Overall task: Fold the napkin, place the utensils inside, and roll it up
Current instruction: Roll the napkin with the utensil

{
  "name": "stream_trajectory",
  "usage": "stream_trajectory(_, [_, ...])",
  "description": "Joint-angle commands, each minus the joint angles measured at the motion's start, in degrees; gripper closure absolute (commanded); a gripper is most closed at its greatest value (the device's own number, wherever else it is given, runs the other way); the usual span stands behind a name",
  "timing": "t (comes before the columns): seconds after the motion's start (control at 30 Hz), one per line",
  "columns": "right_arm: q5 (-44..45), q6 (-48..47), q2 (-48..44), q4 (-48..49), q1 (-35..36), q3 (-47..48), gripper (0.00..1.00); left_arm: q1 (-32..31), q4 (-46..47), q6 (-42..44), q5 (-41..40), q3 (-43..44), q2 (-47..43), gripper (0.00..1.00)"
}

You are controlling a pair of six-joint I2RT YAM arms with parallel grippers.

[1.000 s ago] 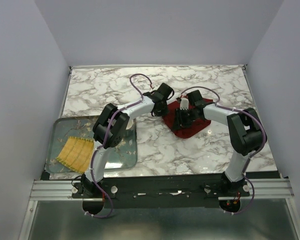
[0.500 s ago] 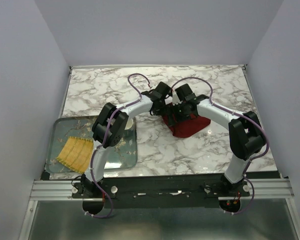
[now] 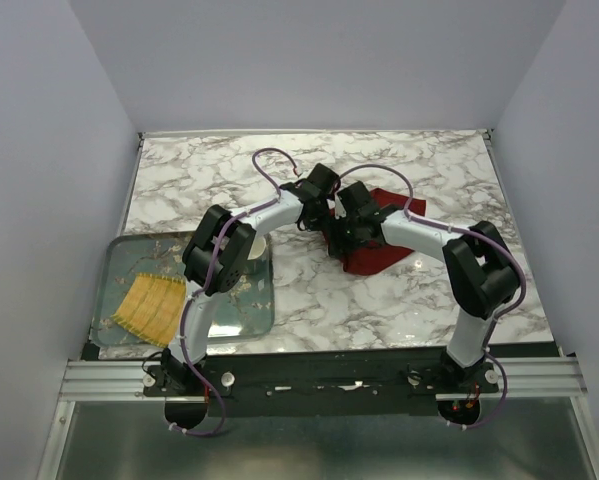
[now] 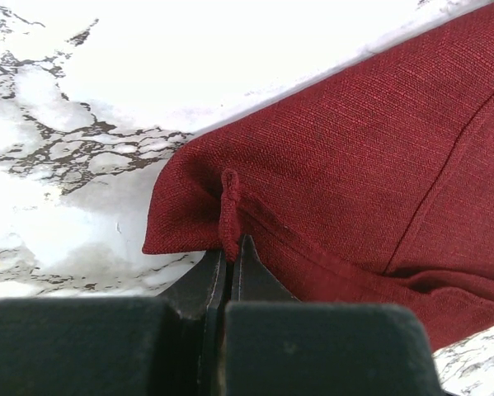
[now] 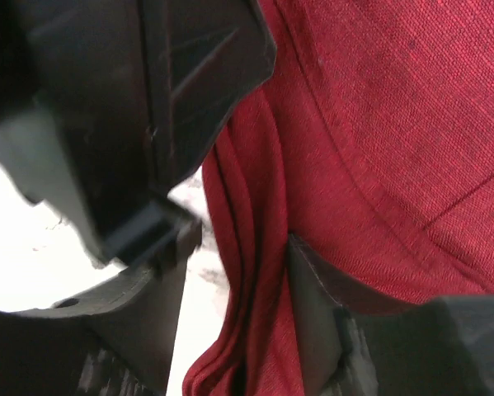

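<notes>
Left gripper (image 4: 230, 247) clamped shut on a pinched tuck at the corner of the napkin (image 4: 337, 157); cloth spreads ahead and right of it, lying on the table (image 4: 148, 66); Right gripper (image 5: 234, 256) part-open, straddling 1 raised fold; napkin dark red, woven, creased.

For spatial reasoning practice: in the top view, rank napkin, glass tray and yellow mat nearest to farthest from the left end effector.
1. Napkin, pinched by the left end effector, mid-table.
2. Glass tray, near left corner.
3. Yellow mat, in the tray's left half.
</notes>
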Motion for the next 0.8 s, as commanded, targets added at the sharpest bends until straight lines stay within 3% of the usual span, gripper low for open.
stream_trajectory(0.0, [5.3, 2.3, 3.3, 4.6, 0.6, -0.6, 0.51, -0.2, 0.2, -0.8, 1.0, -2.5, 0.8, 1.00])
stream_trajectory(0.13, [5.2, 4.1, 4.9, 6.5, 0.3, -2.7, 0.67, -0.2, 0.5, -0.7, 1.3, -3.0, 0.1, 1.00])
stream_trajectory(0.27, [-2.5, 6.5, 2.7, 12.0, -2.0, -8.2, 0.92, 0.0, 1.4, 1.1, 1.2, -3.7, -1.7, 1.00])
stream_trajectory(0.33, [-7.1, 7.4, 2.7, 12.8, -4.2, -9.4, 0.98, 0.0, 2.0, 2.3, 0.8, -4.6, -2.5, 1.00])
stream_trajectory(0.4, [-13.6, 8.0, 2.7, 14.1, -5.5, -10.9, 1.00, 0.0, 2.3, 3.1, 0.5, -4.8, -3.4, 0.95])
stream_trajectory(0.63, [-28.4, 9.1, 3.2, 18.7, -12.2, -14.0, 1.00, 0.0, 2.5, 7.3, -1.6, -5.9, -7.5, 0.57])
stream_trajectory(0.77, [-36.9, 10.1, 5.7, 20.5, -16.2, -13.7, 0.99, -0.4, 2.3, 10.6, -2.4, -7.5, -11.6, 0.48])
